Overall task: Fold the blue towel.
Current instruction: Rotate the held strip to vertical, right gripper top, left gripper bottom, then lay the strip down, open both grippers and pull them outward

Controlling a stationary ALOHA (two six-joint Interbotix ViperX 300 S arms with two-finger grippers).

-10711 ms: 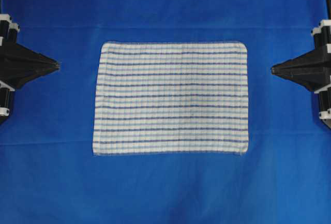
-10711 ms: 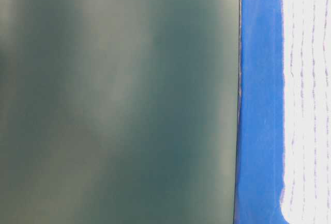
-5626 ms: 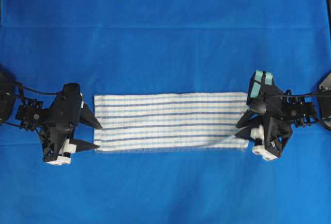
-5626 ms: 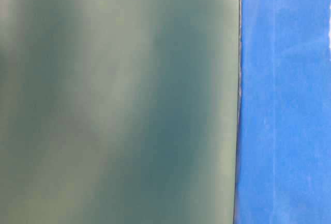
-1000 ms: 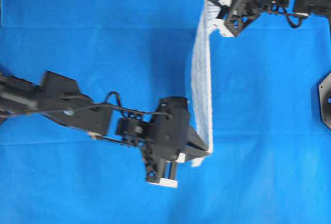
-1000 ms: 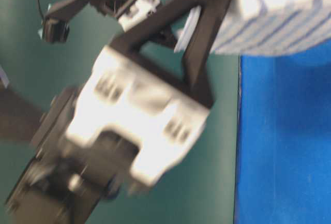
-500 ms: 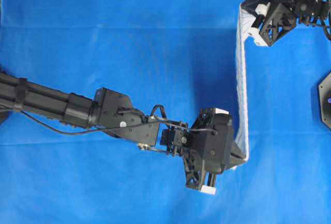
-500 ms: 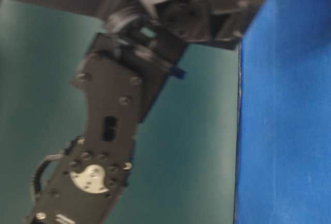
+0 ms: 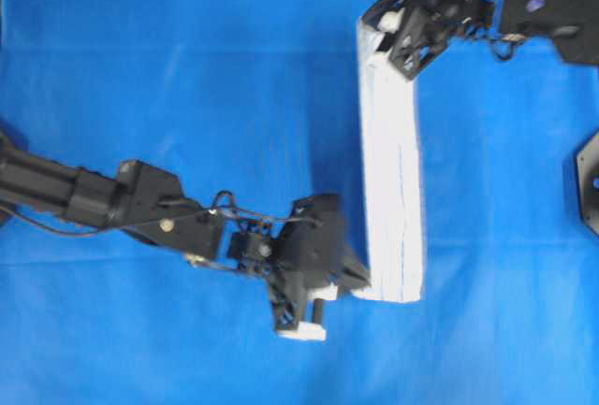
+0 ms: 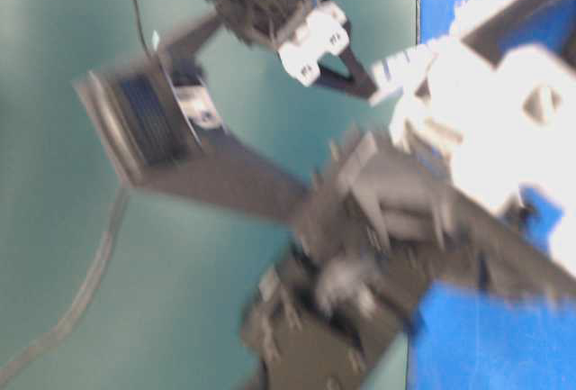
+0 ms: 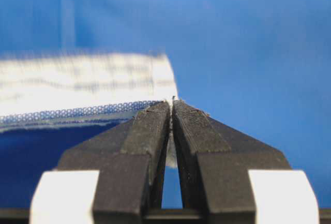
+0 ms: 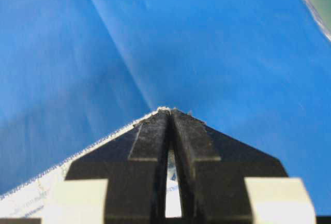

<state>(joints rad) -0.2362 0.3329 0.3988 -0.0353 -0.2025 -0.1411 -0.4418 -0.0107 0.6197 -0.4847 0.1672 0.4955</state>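
Left gripper (image 9: 360,283): jaws pinched together, arm reaching across toward centre.
Right gripper (image 9: 379,14): jaws pinched together, arm at top.

One towel (image 9: 393,162), two tools, one sheet (image 9: 187,68).

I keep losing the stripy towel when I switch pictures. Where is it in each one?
Overhead: the blue towel is a long strip right of middle, running top to bottom.
Table-level: blurry; a whitish striped bit upper right looks like it, but I cannot be sure.
Left wrist: a band on the left, ending at the left gripper.
Right wrist: an edge at lower left, pinched in the right gripper.
Shared landmark: the blue table sheet.
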